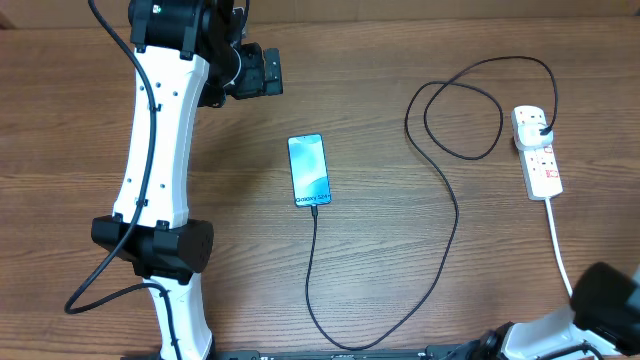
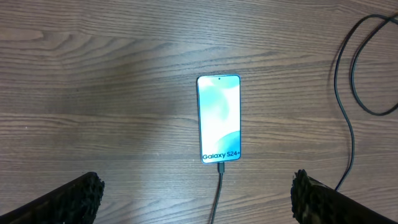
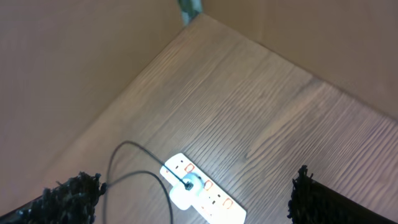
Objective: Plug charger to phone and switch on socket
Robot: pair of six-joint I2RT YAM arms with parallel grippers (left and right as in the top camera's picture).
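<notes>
Two grippers hover over the wooden table [image 1: 400, 60], jaws spread wide and empty: the left gripper [image 2: 198, 193] near the far edge, the right gripper [image 3: 193, 193] by the right edge. The socket [image 1: 538, 155] lies near that edge, the phone [image 1: 308, 169] face up at mid-table, and the charger [image 1: 455, 210] loops between them, tip in the phone, plug in the socket.

The phone [image 1: 309, 170] shows a light blue screen fading to white with dark lettering, the charger [image 2: 218, 186] is thin and black, the socket [image 1: 540, 160] is white with red marks, and the surface [image 1: 380, 60] is brown, streaked wood grain.
</notes>
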